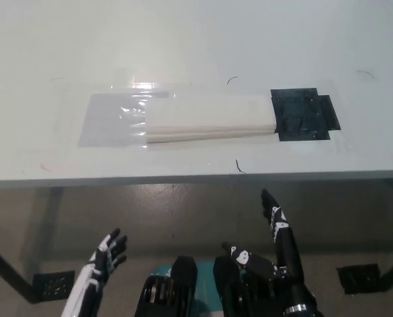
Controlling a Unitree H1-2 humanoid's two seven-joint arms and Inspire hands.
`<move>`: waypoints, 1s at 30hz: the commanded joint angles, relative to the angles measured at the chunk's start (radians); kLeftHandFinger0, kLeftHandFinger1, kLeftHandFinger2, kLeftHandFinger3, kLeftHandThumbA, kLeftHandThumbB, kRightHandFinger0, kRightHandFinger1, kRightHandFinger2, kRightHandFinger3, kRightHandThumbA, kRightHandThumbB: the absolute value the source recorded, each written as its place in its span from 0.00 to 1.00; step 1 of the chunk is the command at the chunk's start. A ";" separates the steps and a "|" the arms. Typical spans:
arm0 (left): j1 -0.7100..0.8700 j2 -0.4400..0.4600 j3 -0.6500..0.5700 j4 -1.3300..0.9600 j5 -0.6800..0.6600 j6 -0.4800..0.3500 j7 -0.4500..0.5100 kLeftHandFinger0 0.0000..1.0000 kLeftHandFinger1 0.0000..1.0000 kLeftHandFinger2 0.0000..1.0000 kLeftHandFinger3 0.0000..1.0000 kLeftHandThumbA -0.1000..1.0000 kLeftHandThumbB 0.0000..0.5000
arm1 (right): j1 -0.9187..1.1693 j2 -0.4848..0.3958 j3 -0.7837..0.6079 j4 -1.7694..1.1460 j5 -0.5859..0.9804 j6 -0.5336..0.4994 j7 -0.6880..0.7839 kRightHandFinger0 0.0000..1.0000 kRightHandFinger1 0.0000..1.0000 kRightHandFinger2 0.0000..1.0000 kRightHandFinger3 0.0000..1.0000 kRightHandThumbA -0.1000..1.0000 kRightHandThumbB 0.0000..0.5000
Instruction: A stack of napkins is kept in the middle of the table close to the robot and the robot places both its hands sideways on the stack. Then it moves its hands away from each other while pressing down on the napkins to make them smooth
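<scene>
A stack of white napkins point(209, 117) lies near the front edge of the pale table point(183, 46), partly inside a clear plastic wrapper point(113, 121) that extends to its left. My white left hand point(109, 254) hangs below the table edge at the lower left, fingers spread and holding nothing. My black right hand point(274, 221) is also below the table edge at the lower right, fingers extended and empty. Neither hand touches the napkins.
A dark patch point(304, 115) sits on the table just right of the stack. The table's front edge point(196, 178) runs across the middle of the view, with floor and table legs below it.
</scene>
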 commanded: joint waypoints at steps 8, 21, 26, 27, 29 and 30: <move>0.073 0.094 -0.079 -0.336 -0.029 -0.042 -0.104 1.00 1.00 1.00 1.00 1.00 0.61 | 0.138 -0.011 0.090 -0.430 -0.126 0.056 0.047 1.00 1.00 1.00 1.00 1.00 1.00; -0.144 0.101 -0.055 -0.596 -0.140 0.047 -0.096 1.00 1.00 1.00 1.00 1.00 0.69 | -0.100 -0.001 0.090 -0.534 -0.068 0.142 0.104 1.00 1.00 1.00 1.00 1.00 1.00; -0.322 0.083 -0.026 -0.565 -0.151 0.114 -0.077 1.00 1.00 1.00 1.00 1.00 0.78 | -0.269 0.018 0.058 -0.442 0.031 0.156 0.117 1.00 1.00 1.00 1.00 1.00 1.00; -0.380 0.075 -0.018 -0.549 -0.152 0.145 -0.069 1.00 1.00 1.00 1.00 1.00 0.86 | -0.318 0.035 0.044 -0.425 0.053 0.196 0.117 1.00 1.00 1.00 1.00 1.00 1.00; -0.484 0.050 -0.008 -0.512 -0.144 0.198 -0.052 1.00 1.00 1.00 1.00 1.00 0.96 | -0.399 0.026 0.019 -0.376 0.112 0.198 0.140 1.00 1.00 1.00 1.00 1.00 1.00; -0.530 0.045 -0.004 -0.487 -0.142 0.218 -0.050 1.00 1.00 1.00 1.00 1.00 0.96 | -0.424 0.018 0.007 -0.389 0.124 0.217 0.145 1.00 1.00 1.00 1.00 1.00 1.00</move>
